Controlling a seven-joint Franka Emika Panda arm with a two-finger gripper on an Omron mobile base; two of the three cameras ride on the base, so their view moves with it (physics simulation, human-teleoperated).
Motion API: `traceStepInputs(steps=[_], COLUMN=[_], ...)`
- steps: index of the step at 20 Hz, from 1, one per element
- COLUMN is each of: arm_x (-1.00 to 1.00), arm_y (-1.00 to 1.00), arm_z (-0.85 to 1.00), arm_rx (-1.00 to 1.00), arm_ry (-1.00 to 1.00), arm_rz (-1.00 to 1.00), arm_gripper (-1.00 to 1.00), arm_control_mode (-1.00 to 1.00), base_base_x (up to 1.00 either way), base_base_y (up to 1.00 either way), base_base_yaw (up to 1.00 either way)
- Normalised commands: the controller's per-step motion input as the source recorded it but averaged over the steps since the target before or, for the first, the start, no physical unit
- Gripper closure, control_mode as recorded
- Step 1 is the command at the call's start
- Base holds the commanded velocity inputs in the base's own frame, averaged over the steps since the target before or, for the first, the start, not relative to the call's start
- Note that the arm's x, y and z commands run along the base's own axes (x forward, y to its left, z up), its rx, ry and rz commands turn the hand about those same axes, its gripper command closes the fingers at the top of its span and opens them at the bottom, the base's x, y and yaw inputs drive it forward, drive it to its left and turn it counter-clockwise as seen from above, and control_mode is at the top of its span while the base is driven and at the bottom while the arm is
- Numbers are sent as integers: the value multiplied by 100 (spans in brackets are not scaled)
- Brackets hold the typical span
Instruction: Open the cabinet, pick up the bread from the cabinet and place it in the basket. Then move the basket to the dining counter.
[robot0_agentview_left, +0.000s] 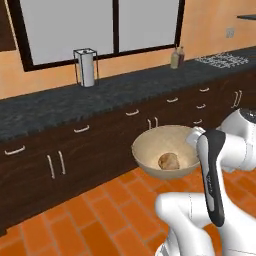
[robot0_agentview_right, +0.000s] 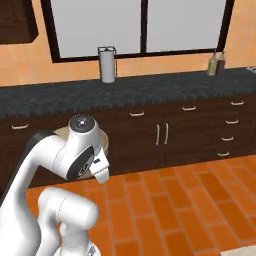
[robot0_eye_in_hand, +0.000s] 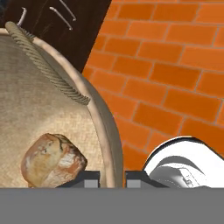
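The tan basket (robot0_agentview_left: 150, 150) hangs in the air above the orange tile floor, in front of the dark lower cabinets. The bread (robot0_agentview_left: 169, 161), a small golden-brown bun, lies inside it on the beige lining. In the hand view my gripper (robot0_eye_in_hand: 113, 179) is shut on the basket's rim (robot0_eye_in_hand: 107, 131), one finger inside and one outside, with the bread (robot0_eye_in_hand: 53, 159) just left of it. In the right base view the arm hides most of the basket (robot0_agentview_right: 104, 139). A light beige sliver (robot0_agentview_right: 242, 252) at the lower right corner may be the dining counter's edge.
A black marbled counter (robot0_agentview_left: 100, 100) runs along the wall over dark cabinets (robot0_agentview_left: 90, 155) whose doors and drawers are shut. On it stand a paper towel holder (robot0_agentview_left: 85, 67) and bottles (robot0_agentview_left: 177, 57). Orange tile floor (robot0_agentview_right: 190, 200) lies open to the right.
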Motion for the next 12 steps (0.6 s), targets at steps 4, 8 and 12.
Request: traceStepInputs(steps=[4, 8, 12], arm_x=[0, 0, 0], arm_y=[0, 0, 0], arm_z=[0, 0, 0], arm_rx=[0, 0, 0], arm_ry=[0, 0, 0], arm_rz=[0, 0, 0], arm_gripper=[100, 100, 100], arm_control_mode=[100, 100, 100], base_base_x=[40, 33, 0], base_base_y=[-79, -61, 0], base_base_yaw=[-68, -69, -72])
